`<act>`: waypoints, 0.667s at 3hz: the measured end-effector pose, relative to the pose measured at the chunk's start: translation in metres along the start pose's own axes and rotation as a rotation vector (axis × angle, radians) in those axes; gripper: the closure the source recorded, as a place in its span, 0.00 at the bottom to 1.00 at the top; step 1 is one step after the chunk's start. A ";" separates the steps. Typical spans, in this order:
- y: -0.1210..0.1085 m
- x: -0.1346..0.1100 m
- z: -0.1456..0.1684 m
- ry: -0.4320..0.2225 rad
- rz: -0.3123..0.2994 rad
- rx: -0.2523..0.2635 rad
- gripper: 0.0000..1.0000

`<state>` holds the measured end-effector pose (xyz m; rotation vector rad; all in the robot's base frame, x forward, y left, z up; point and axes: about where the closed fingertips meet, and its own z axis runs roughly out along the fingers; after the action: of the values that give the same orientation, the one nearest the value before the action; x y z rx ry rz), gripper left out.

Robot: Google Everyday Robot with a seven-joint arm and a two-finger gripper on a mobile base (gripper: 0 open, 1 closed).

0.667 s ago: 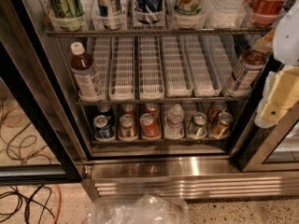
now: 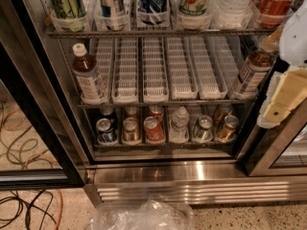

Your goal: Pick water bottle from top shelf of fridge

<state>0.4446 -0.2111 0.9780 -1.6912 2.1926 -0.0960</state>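
The fridge [image 2: 201, 169] stands open in front of me, with a stainless steel base. On the top shelf [image 2: 158, 33] the water bottle [image 2: 231, 4], clear and ribbed, stands second from the right, between a green-labelled bottle [image 2: 194, 1] and a red cola bottle [image 2: 278, 4]. Its cap is out of view above the frame. My gripper [image 2: 284, 96], white and cream, hangs at the right edge below the top shelf's rail, lower and to the right of the water bottle, apart from it.
Long white slotted trays [image 2: 153, 68] fill the middle rack, with a brown tea bottle [image 2: 88, 78] at the left and another [image 2: 252, 71] at the right. Cans and a small clear bottle [image 2: 179, 123] stand on the bottom rack. Cables [image 2: 24, 143] and a plastic bag [image 2: 144, 214] lie on the floor.
The view has not shifted. The gripper stays at the right edge and nothing in the fridge has moved.
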 end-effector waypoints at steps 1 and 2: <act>-0.004 -0.009 0.007 -0.105 0.044 0.057 0.00; -0.010 -0.020 0.020 -0.232 0.076 0.123 0.00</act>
<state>0.4644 -0.1913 0.9665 -1.4725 2.0326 -0.0138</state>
